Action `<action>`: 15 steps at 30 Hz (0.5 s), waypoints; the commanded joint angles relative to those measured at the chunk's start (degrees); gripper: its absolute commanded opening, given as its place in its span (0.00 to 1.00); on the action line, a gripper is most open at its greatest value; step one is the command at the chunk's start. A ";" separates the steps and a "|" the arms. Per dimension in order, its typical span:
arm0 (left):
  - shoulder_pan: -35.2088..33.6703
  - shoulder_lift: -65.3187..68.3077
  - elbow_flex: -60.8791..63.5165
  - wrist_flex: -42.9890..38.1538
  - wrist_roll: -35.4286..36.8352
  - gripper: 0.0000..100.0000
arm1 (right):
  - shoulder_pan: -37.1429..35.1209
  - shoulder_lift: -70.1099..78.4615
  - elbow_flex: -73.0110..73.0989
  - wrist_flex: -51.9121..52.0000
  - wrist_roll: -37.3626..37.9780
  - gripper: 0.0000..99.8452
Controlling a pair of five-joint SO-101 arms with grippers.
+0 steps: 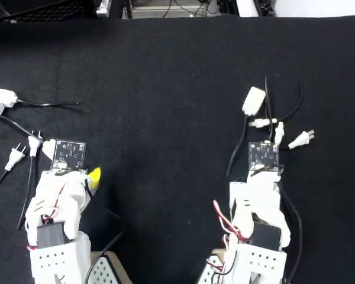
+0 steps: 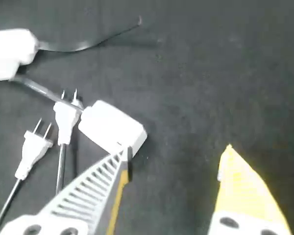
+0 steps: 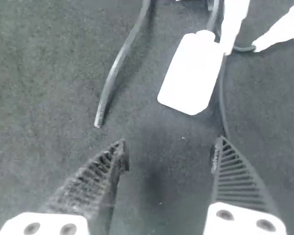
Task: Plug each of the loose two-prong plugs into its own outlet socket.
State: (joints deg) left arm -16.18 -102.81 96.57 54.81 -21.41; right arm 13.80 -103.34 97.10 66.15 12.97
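Black tabletop (image 1: 165,89). At the far left lies a white socket (image 1: 0,99) with a black cord, well apart from the arms. Nearer the left arm are two loose plugs, the outer plug (image 1: 15,157) and the inner plug (image 1: 34,144), both unplugged with prongs pointing away from the arm. A second socket (image 2: 112,128) lies just beside the inner plug, right at the ribbed fingertip of the left hand (image 2: 176,149). That hand is spread open and holds nothing. Right side: the right socket (image 1: 254,100) lies ahead of the right hand (image 3: 170,143), near it but apart. That hand is also spread open and empty. The rightmost plug (image 1: 300,139) lies loose near that socket, unplugged.
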 commanded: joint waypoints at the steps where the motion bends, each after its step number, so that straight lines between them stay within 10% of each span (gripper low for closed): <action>1: 1.80 -1.14 0.84 -0.88 0.44 0.30 | 0.97 -3.38 -0.48 -0.79 0.62 0.28; 15: 1.71 -1.14 0.84 2.55 0.26 0.30 | 0.09 -3.38 -0.48 -0.79 1.14 0.28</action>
State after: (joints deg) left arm -15.12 -103.52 96.57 55.60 -21.41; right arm 13.89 -103.34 97.10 65.98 13.67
